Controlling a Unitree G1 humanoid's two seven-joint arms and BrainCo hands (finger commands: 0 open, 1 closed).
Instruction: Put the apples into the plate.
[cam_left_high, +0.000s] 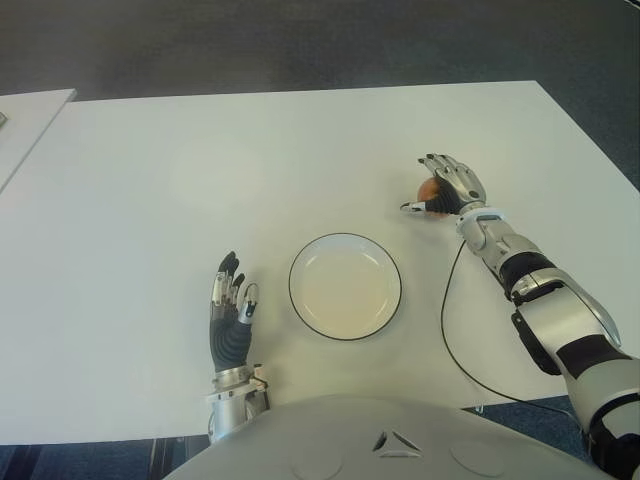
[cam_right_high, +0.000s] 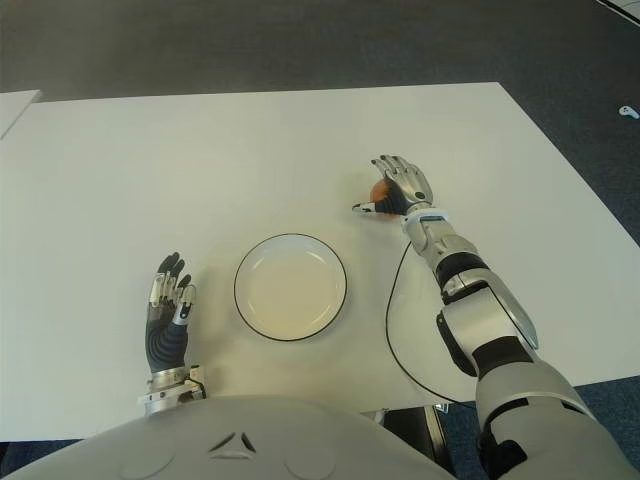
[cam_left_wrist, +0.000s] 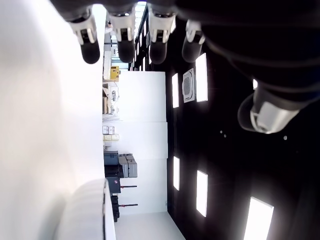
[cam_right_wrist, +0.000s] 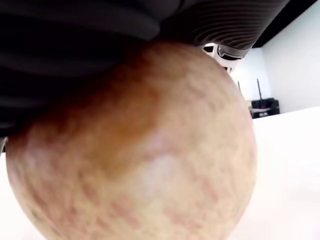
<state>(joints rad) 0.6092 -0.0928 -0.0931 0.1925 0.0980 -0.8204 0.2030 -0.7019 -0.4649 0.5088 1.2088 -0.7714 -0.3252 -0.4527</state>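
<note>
The right hand (cam_left_high: 446, 192) is stretched forward on its silver and black arm (cam_left_high: 545, 300), well beyond and to the right of the white round plate with the dark rim (cam_left_high: 345, 286); its fingers are open around a reddish-yellow apple (cam_right_wrist: 135, 150), which fills the right wrist view pressed against the palm; the left hand (cam_left_high: 230, 305) shows just left of that plate, palm down, fingers (cam_left_wrist: 125, 45) straight, relaxed and holding nothing.
</note>
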